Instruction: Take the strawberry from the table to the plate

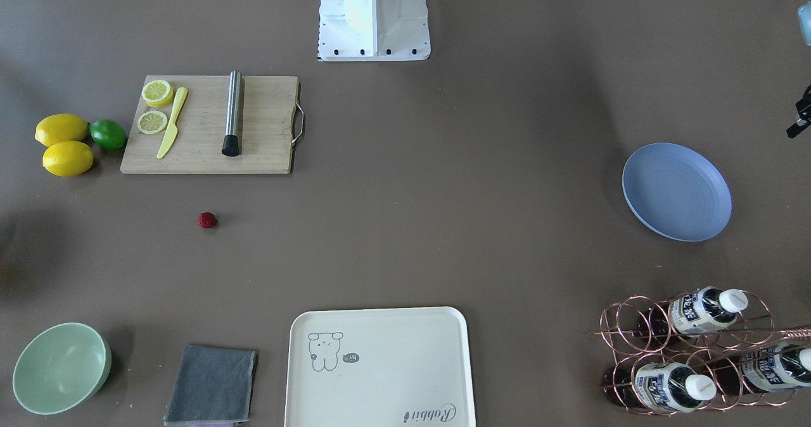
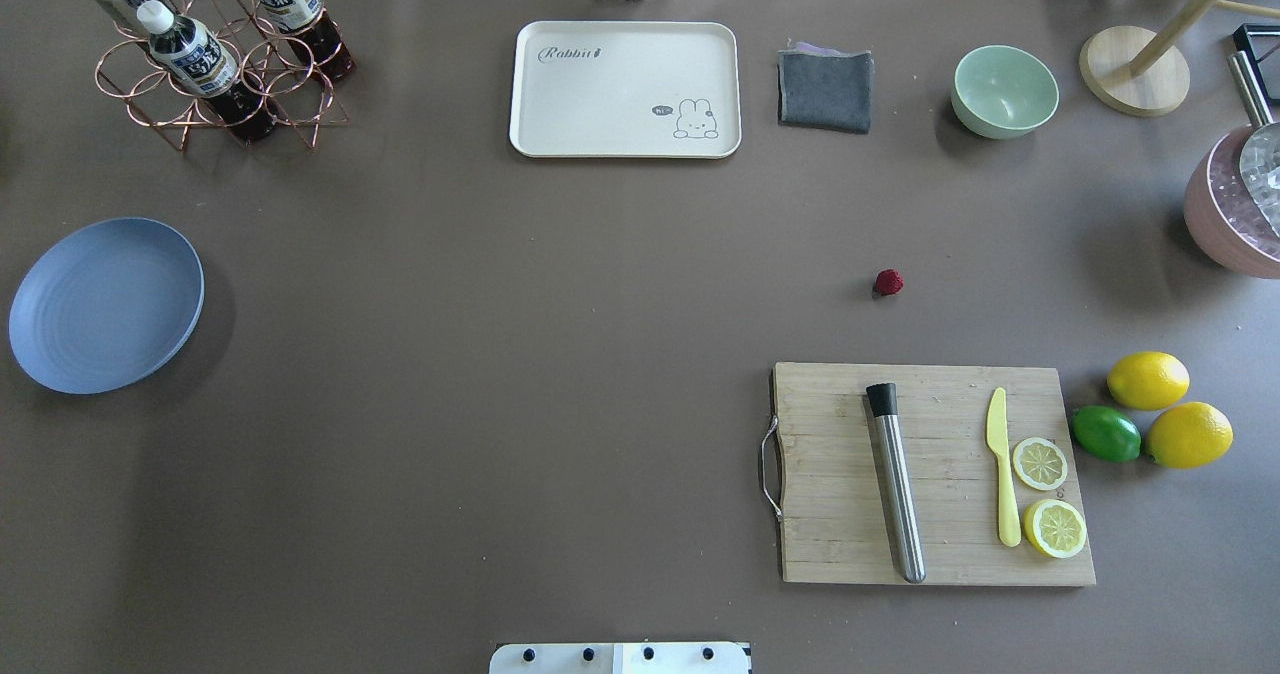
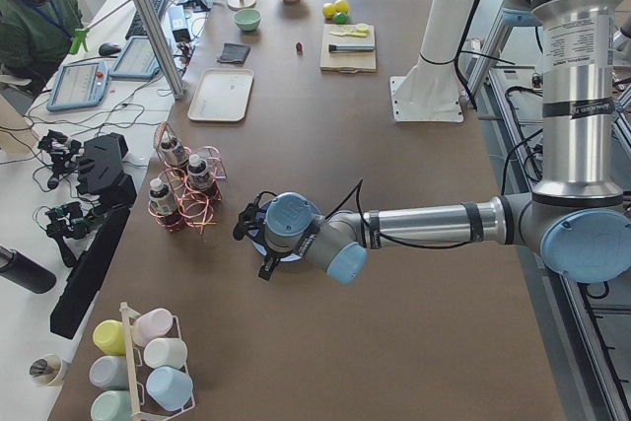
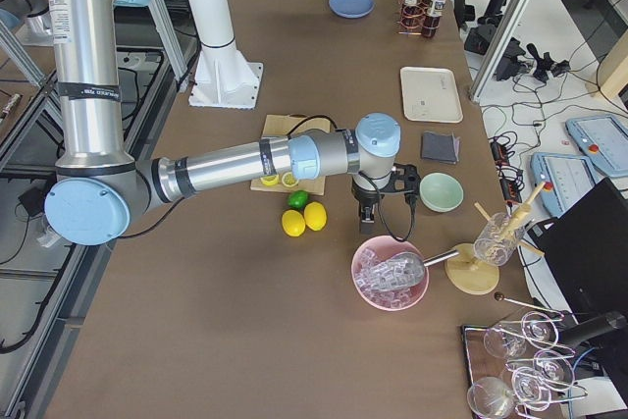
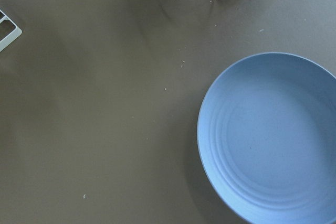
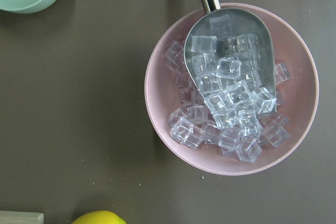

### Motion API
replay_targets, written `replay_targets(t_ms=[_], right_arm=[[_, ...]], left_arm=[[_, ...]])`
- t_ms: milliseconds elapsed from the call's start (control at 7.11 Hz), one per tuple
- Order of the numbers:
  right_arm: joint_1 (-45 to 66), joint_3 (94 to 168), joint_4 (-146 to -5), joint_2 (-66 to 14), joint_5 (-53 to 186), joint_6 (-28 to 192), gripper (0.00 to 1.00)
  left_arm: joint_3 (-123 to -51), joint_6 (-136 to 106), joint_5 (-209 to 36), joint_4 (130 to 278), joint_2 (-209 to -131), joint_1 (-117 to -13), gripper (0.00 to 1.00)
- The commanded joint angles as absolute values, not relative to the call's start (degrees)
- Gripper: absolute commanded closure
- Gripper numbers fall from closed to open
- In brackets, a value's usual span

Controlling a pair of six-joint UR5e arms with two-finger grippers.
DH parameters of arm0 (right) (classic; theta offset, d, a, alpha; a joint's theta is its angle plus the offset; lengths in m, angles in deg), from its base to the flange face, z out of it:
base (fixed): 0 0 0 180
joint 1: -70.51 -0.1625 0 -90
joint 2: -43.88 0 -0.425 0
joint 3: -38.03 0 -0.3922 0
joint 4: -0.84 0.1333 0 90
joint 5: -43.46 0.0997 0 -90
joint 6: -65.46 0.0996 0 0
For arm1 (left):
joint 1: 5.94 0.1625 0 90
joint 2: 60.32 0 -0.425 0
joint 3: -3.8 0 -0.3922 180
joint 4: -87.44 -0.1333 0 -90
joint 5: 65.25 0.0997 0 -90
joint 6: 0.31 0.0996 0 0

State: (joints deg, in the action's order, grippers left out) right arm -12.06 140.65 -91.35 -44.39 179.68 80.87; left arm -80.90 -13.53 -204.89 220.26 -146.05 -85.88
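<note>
The strawberry is seen near the cutting board; the plate is set far from it. The left gripper and right gripper stand wide open.

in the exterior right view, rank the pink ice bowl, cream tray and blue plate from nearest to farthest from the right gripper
1. pink ice bowl, close by the right gripper, near end of the table
2. cream tray, mid-table, on the side away from the robot
3. blue plate, far end
</note>
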Motion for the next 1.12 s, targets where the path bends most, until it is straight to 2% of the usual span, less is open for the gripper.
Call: replay_targets(t_ms=[0,562,844,984], right_arm=[[-8.7,140.3,-85.0,-44.2,179.7,89.7,0.0],[-1.8,140.3,-75.9,-43.9,177.2,103.1,0.0],[-1.7,140.3,-76.0,-43.0,177.1,103.3,0.0],[-1.7,140.3,-75.9,-42.8,177.1,103.6,0.0]], left_arm=[[-75.0,-21.8,-201.8,226.6,-149.4,-82.2,0.02],[-66.8,-32.8,-191.1,240.9,-151.8,-70.8,0.02],[-66.7,-33.0,-191.5,241.3,-151.2,-70.5,0.02],[-66.5,-32.8,-191.6,242.8,-150.8,-70.5,0.16]])
